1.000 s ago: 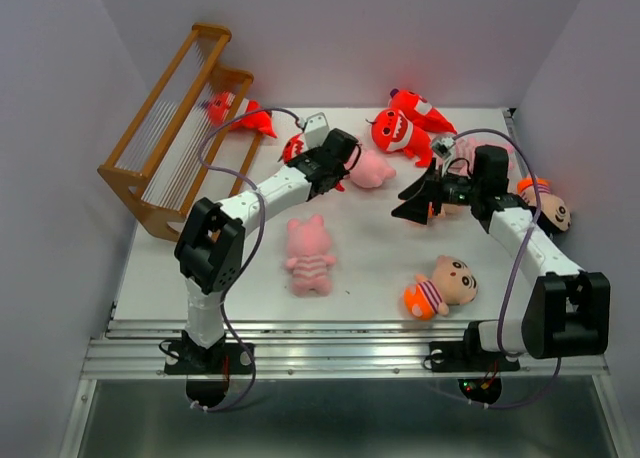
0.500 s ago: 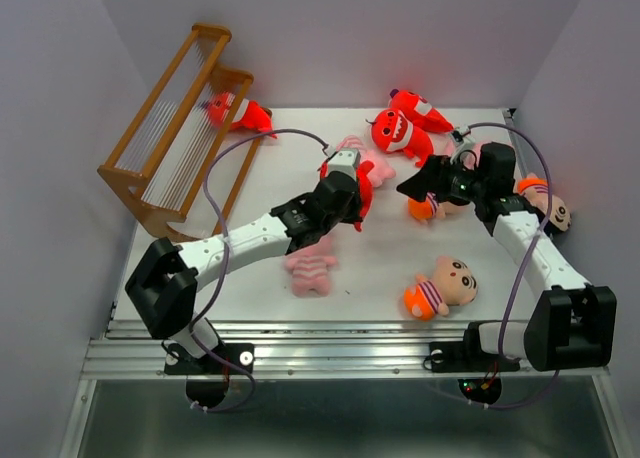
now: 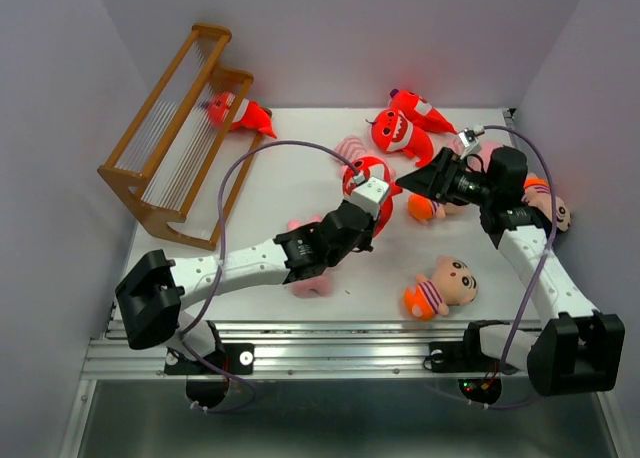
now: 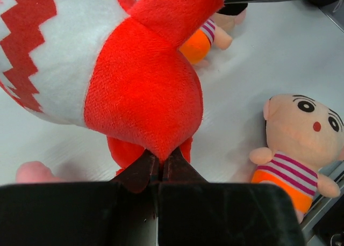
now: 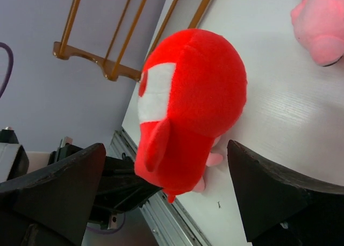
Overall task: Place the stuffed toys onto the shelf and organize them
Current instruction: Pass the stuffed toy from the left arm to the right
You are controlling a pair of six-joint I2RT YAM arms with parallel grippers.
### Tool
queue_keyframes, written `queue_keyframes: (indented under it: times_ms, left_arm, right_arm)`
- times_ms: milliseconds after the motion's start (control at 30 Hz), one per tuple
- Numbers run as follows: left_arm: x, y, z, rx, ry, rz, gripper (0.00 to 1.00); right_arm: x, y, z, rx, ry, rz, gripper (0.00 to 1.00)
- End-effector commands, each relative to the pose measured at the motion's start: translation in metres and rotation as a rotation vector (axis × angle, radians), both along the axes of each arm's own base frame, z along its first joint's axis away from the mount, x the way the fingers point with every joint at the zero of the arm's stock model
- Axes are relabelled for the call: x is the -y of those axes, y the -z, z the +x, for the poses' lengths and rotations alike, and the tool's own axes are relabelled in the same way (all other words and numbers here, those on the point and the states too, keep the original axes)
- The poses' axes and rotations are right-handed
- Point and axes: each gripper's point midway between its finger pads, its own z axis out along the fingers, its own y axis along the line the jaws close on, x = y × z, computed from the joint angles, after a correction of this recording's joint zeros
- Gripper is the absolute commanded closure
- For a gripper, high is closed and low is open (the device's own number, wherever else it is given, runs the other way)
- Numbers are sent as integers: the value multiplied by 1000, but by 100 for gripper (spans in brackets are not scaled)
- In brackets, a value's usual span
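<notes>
My left gripper [image 3: 372,186] is shut on the bottom tip of a red toothy monster [image 3: 364,169], held up over the middle of the table. In the left wrist view the fingertips [image 4: 161,161] pinch its red fabric [image 4: 142,90]. My right gripper [image 3: 412,183] stands open just right of that monster, and in the right wrist view the monster [image 5: 196,101] sits in front of its spread jaws without touching them. The shelf [image 3: 170,148] stands at the back left with another red monster [image 3: 240,113] against it.
Two red monsters [image 3: 400,128] lie at the back. A pink pig [image 3: 310,276] lies under my left arm, another [image 3: 350,146] behind the held monster. Boy dolls lie near the front [image 3: 445,286], under my right gripper [image 3: 428,208] and at the far right [image 3: 552,210].
My left arm has swung the red monster up from near the back to the table's middle. My right gripper has risen a little and stayed open.
</notes>
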Motion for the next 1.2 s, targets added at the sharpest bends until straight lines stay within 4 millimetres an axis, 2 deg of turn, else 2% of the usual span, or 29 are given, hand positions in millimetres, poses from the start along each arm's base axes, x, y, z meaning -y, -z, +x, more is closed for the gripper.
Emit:
queue_keyframes:
  times_ms: [0,67,100,133,200,233,367,400,433,500,533,600,633,667,700,733,767,800,833,867,900,933,967,1033,1100,1167]
  left_arm:
    - [14,-49,-8,95,28,-92,100]
    - [23,-57,-10,102,49,-105,100]
    - [28,-51,-11,96,56,-88,100]
    - [34,-58,-14,100,65,-99,100]
    - [40,-56,-14,101,56,-93,100]
    - [43,-62,-15,105,55,-106,100]
    - [50,-72,-17,112,53,-141,100]
    - [53,-74,-19,111,58,-147,100]
    - [54,-75,-18,113,60,-149,100]
    - [57,-76,-20,110,66,-156,100]
    - [57,-76,-20,108,69,-158,100]
    - [57,-77,-21,97,65,-178,100]
    - [57,-77,-22,92,64,-187,99]
    - [56,-72,-23,65,52,-203,93]
    - [51,-78,-23,54,37,-241,63]
    - [47,-80,-24,31,29,-276,47]
    - [39,-79,-33,-27,45,-344,34]
    - [36,-93,-36,-30,62,-436,13]
    - [26,-94,-33,-46,57,-492,1]
    - [11,-95,-40,-66,78,-561,1]
    - [4,-94,-40,-120,61,-623,1]
    - [-5,-93,-38,-136,53,-650,1]
    - [-19,-90,-35,-141,45,-674,1]
    - [-30,-81,-32,-164,20,-690,1]
    - [-41,-86,-24,-152,2,-723,1]
    - [-47,-82,-20,-165,-8,-761,1]
  right_arm:
    - [-7,-14,-17,42,-20,-16,0]
    - [-13,-13,-22,26,-51,-19,0]
    - [-22,-16,-25,35,-75,-25,0]
    - [-25,-12,-26,36,-83,-40,0]
    - [-32,-4,-26,36,-77,-72,0]
    - [-30,5,-24,25,-68,-94,0]
    - [-25,21,-17,29,-19,-159,3]
    - [-24,21,-15,39,-14,-161,8]
    - [-25,21,-16,45,-18,-158,22]
    - [-28,17,-16,73,-36,-142,40]
    - [-30,14,-18,84,-57,-132,57]
    - [-32,9,-18,105,-71,-122,75]
    - [-33,6,-19,118,-87,-121,94]
    - [-34,3,-21,132,-104,-118,99]
    - [-32,-4,-21,144,-112,-108,99]
    - [-29,-6,-20,149,-117,-103,99]
    - [-26,-15,-19,159,-130,-86,99]
    - [-17,-16,-18,143,-158,-58,99]
    - [-13,-20,-18,124,-174,-32,99]
    - [-9,-24,-16,130,-195,-5,99]
    - [-4,-27,-14,140,-216,22,99]
    - [-1,-32,-22,101,-273,85,99]
    - [-2,-36,-18,150,-303,97,99]
    - [-4,-45,-21,180,-335,132,99]
    - [-6,-54,-26,193,-349,180,99]
    - [-7,-72,-39,209,-375,263,99]
